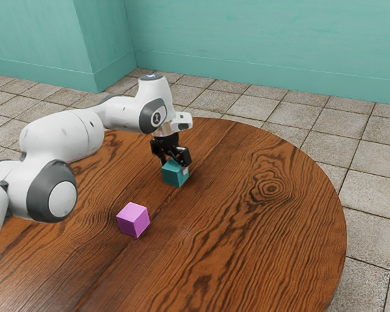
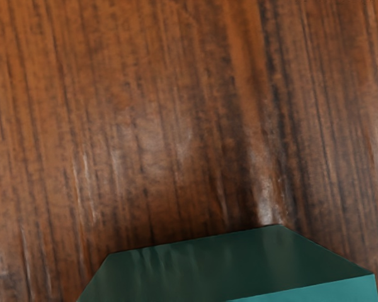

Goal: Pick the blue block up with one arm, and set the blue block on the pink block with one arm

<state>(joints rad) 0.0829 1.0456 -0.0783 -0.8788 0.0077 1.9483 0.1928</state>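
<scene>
Ext. view: your arm [image 1: 58, 140] comes in from the exterior view's left, over the round wood table [image 1: 260, 227]. The pincer [image 1: 173, 160] points down and sits right on top of the blue block [image 1: 174, 175], w/ its black tips at the block's upper edges, one per side. Can't tell if it's pinching the block or just spread around it, since the contact isn't readable from this angle.

The blue block (reads more teal here) is directly under the pincer, centred below it, no sideways offset visible. It's upright, w/ one corner turned toward the camera. It looks to be on the table or just off it, and you can't tell which. Position on the table: nearer the far edge than the near edge, and toward the side of the table the arm reaches in from.

The pink block [image 1: 132, 220] sits flat on the table, upright, closer to the near edge and to the exterior view's left of the blue block. The 2 blocks are apart, w/ bare wood between them and nothing on top of the pink block.

Wrist view: the blue block [image 2: 227, 267] is big, right under the hand, w/ a side face and a sliver of its brighter top face showing. Table grain [image 2: 176, 126] lies beyond it, w/ a dark shadow hugging the block's edges.

Bg: tiled floor [image 1: 370, 149] and teal wall [image 1: 260, 32].
</scene>
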